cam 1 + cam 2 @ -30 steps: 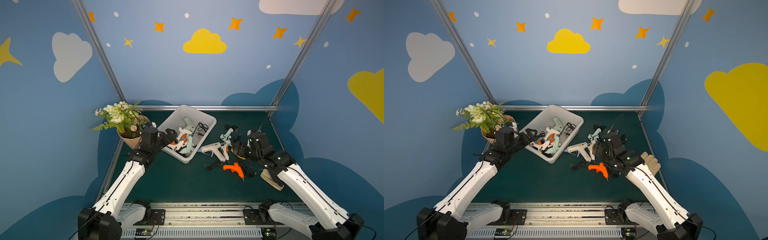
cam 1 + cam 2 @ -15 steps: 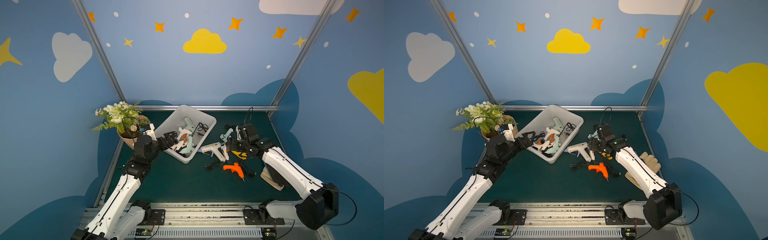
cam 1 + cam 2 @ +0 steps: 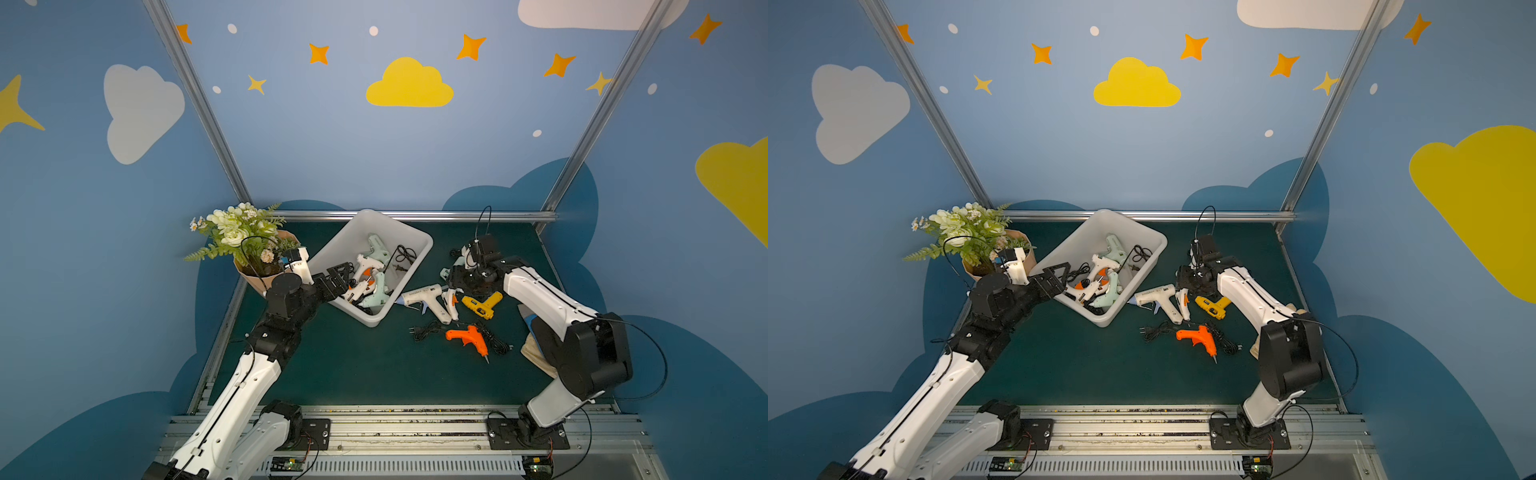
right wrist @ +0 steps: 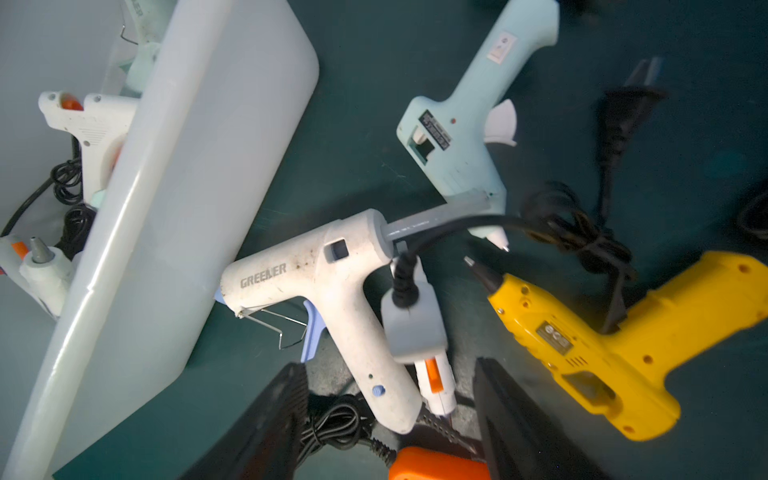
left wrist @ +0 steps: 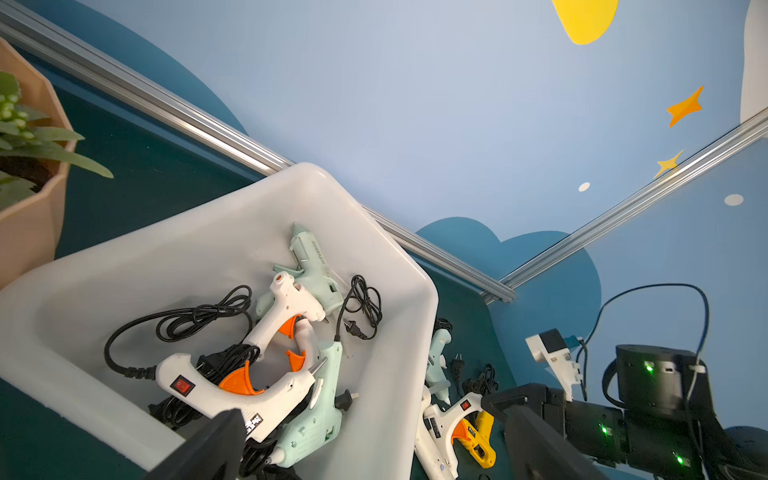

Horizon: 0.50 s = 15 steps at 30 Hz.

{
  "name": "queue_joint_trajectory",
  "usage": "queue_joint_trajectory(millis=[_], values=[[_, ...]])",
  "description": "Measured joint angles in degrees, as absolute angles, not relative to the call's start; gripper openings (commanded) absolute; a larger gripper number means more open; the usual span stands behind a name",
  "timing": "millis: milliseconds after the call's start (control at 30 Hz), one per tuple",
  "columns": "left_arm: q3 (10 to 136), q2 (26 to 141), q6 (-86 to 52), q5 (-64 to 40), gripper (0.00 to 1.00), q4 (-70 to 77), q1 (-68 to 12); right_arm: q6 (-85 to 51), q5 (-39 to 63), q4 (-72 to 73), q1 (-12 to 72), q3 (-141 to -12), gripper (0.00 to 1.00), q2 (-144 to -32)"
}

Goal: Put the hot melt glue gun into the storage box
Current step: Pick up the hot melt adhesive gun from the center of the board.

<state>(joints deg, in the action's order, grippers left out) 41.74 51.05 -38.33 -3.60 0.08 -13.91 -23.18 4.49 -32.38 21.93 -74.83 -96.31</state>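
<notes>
The right claw (image 4: pixel 386 368) stands apart astride the white glue gun (image 4: pixel 332 266), lying on the surface (image 3: pixel 353 365) at 4 o'clock from the storage box (image 3: pixel 345 239). The left claw (image 3: pixel 338 277) gapes wide at its 8 o'clock rim.

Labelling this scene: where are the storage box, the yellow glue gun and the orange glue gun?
storage box (image 3: pixel 345 245): in a top view, bare inner wall.
yellow glue gun (image 4: pixel 536 320): right wrist view, barrel.
orange glue gun (image 3: pixel 465 337): in a top view, body.
</notes>
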Motion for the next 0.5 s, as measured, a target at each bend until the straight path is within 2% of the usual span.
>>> queue_joint_trajectory(millis=[300,367,500], values=[[41.7,51.4,-37.7,-4.1,1.00,0.1,-13.9,-21.5,5.7,-33.3,21.8,-79.7,0.54,-105.1],[41.7,51.4,-37.6,-4.1,1.00,0.1,-13.9,-21.4,5.6,-33.6,21.8,-79.7,0.49,-105.7],[41.7,51.9,-37.4,-4.2,1.00,0.1,-13.9,-21.0,5.5,-34.0,21.8,-79.7,0.33,-106.0]])
